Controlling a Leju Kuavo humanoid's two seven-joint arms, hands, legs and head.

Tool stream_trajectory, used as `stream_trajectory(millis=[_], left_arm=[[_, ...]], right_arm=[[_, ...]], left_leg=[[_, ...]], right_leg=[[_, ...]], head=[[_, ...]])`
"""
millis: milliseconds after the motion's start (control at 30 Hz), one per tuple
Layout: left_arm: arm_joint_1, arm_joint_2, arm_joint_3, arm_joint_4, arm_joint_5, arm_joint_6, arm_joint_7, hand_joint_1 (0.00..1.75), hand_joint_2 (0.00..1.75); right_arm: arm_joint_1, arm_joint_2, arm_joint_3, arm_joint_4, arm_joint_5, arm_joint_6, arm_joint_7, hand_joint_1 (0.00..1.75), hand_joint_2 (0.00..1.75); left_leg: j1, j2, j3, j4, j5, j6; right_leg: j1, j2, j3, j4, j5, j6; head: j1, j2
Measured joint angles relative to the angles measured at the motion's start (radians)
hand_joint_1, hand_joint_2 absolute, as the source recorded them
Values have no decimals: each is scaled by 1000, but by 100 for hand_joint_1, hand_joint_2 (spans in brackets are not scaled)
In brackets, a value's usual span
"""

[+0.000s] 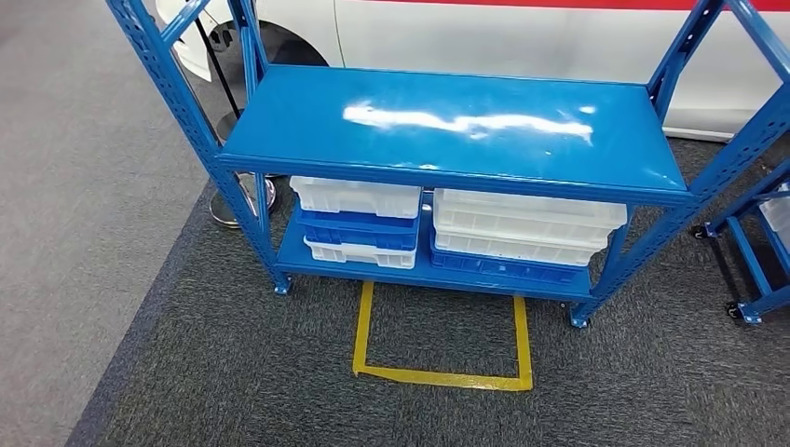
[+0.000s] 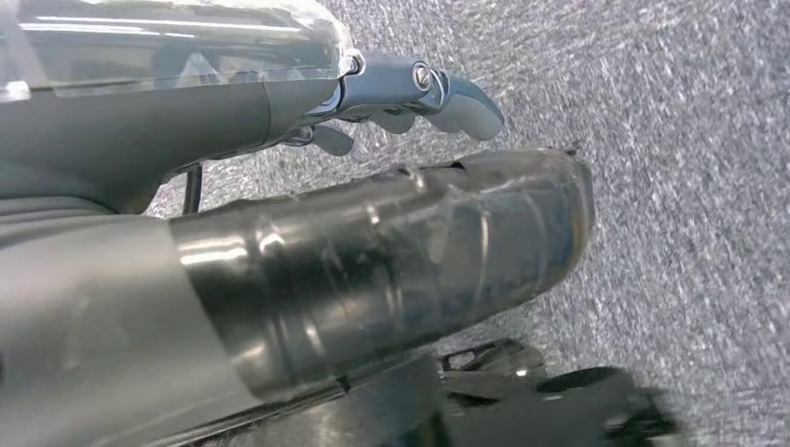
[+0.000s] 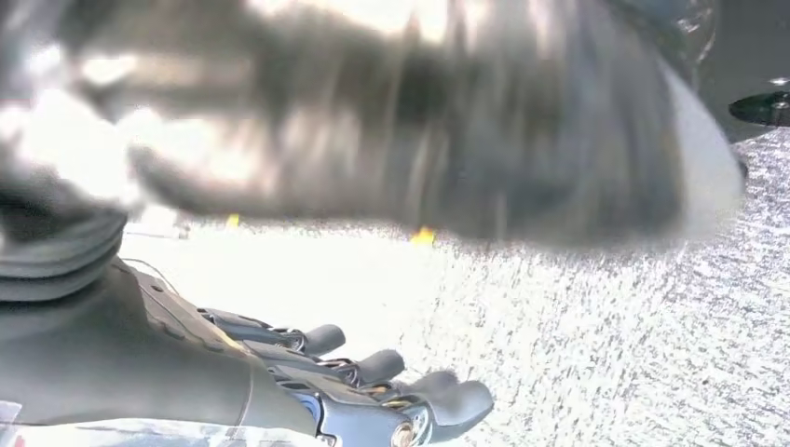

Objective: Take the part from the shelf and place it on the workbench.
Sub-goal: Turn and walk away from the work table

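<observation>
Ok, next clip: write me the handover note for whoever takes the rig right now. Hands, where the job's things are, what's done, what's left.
Left hand: hangs over grey carpet, holds nothing, fingers loosely extended.
Right hand: likewise over carpet, fingers apart, nothing in it; the view is blurred.
Blue shelf: straight ahead, its top board bare and shiny. On the lower board stand stacked white and blue bins at left and at right; what they contain cannot be seen.
Yellow tape mark on the floor before the shelf.
No part and no workbench can be made out. This fits either a part yet to be fetched or one already delivered; check the workbench before acting.
</observation>
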Motion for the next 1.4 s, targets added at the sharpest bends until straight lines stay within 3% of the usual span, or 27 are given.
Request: stream_trajectory(millis=[33,67,133,200,300,367,467,500,533,567,633,667,733,833,900,967,1000,1033,1067,1100,1167,1200,1333,1400], left_arm=[[1,0,0,0,0,0,0,0,0],[2,0,0,0,0,0,0,0,0],[2,1,0,0,0,0,-1,0,0],[0,2,-1,0,0,0,-1,0,0],[-1,2,-2,0,2,0,-2,0,0],[-1,3,-2,0,3,0,-3,0,0],[-1,3,-2,0,7,0,-4,0,0],[0,3,-2,0,9,0,-4,0,0],[0,3,-2,0,10,0,-4,0,0],[0,3,-2,0,12,0,-5,0,0],[0,3,-2,0,12,0,-5,0,0],[-1,3,-2,0,12,0,-6,0,0],[-1,4,-2,0,13,0,-6,0,0],[-2,4,-2,0,15,0,-7,0,0],[-3,4,-2,0,18,0,-7,0,0],[-2,4,-2,0,21,0,-7,0,0],[0,4,-2,0,22,1,-6,0,0],[1,4,-2,0,23,1,-6,0,0],[2,4,-2,0,23,2,-6,0,0],[3,4,-2,0,23,2,-6,0,0],[2,4,-2,1,24,3,-6,0,0],[1,4,-2,1,24,3,-6,0,0],[1,5,-2,1,24,4,-6,0,0],[0,4,-2,1,24,4,-6,0,0]], right_arm=[[0,0,0,0,5,3,0,0,175],[0,0,1,0,10,5,0,0,175],[0,0,3,0,20,10,0,0,175],[-1,0,6,0,28,19,-2,0,175],[-1,-1,9,0,39,26,-19,0,175],[-1,-2,10,0,45,27,-41,0,175],[-3,-6,10,-1,46,47,-77,0,175],[-4,-8,10,-1,45,55,-86,0,175],[-5,-10,10,-2,45,61,-91,0,175],[-7,-12,10,-2,44,66,-94,0,175],[-8,-13,10,-1,43,81,-96,0,175],[-7,-13,10,-1,43,89,-96,0,175],[-7,-12,10,0,42,104,-99,0,175],[-8,-11,10,0,40,107,-103,0,175],[-12,-10,9,0,36,95,-103,0,175],[-14,-9,9,0,28,83,-104,0,175],[-15,-8,8,0,22,79,-104,0,175],[-16,-7,7,0,18,75,-104,0,175],[-16,-6,5,0,14,69,-103,0,175],[-17,-4,3,0,12,61,-100,0,175],[-19,3,-1,0,11,42,-91,0,175],[-20,5,-3,0,11,35,-83,0,175],[-26,9,-12,0,12,27,-56,0,175],[-27,9,-16,-1,13,31,-52,0,175]], left_leg=[[0,-1,-6,8,11,0],[0,-1,6,-22,39,2],[-1,-5,64,-153,112,10],[-4,-11,103,-248,143,18],[-6,-11,106,-268,146,29],[0,-7,110,-277,154,44],[2,1,111,-281,158,54],[2,3,111,-281,158,53],[2,4,112,-280,157,53],[2,5,113,-279,156,51],[3,4,116,-275,151,45],[2,3,115,-270,147,39],[-3,3,109,-264,144,27],[-4,5,104,-257,139,10],[-2,2,78,-197,99,2],[-1,0,20,-69,36,-1],[-1,0,-8,-12,17,-1],[-1,-1,-23,19,16,0],[-2,-1,-21,10,35,3],[-3,-1,0,-36,69,8],[-9,-3,60,-171,135,23],[-11,-4,82,-220,150,29],[-12,-4,98,-266,157,41],[-6,-1,104,-280,166,54]], right_leg=[[1,4,1,1,0,0],[2,7,3,2,-1,0],[3,14,6,4,-4,3],[6,18,5,8,-6,11],[6,20,2,8,-4,28],[5,17,-11,38,-29,37],[5,14,-82,202,-118,47],[5,14,-101,250,-133,50],[4,14,-106,269,-130,53],[3,13,-92,248,-108,54],[-2,8,-28,130,-46,55],[-1,5,0,71,-28,52],[1,3,20,19,-26,41],[2,6,16,13,-25,19],[0,5,18,7,-22,6],[3,4,18,7,-23,-2],[6,4,18,7,-23,-3],[8,5,19,8,-23,-5],[10,6,20,8,-24,-5],[12,7,23,8,-24,-6],[15,8,27,9,-27,-5],[17,9,26,10,-27,-2],[17,9,25,9,-26,17],[17,7,10,50,-58,29]], head=[[0,0],[0,0],[0,0],[1,0],[1,0],[2,0],[2,0],[3,0],[2,0],[3,0],[3,0],[2,0],[1,0],[0,0],[0,0],[-1,0],[-1,0],[-1,0],[-1,0],[-1,0],[-1,0],[-1,0],[0,0],[1,0]])
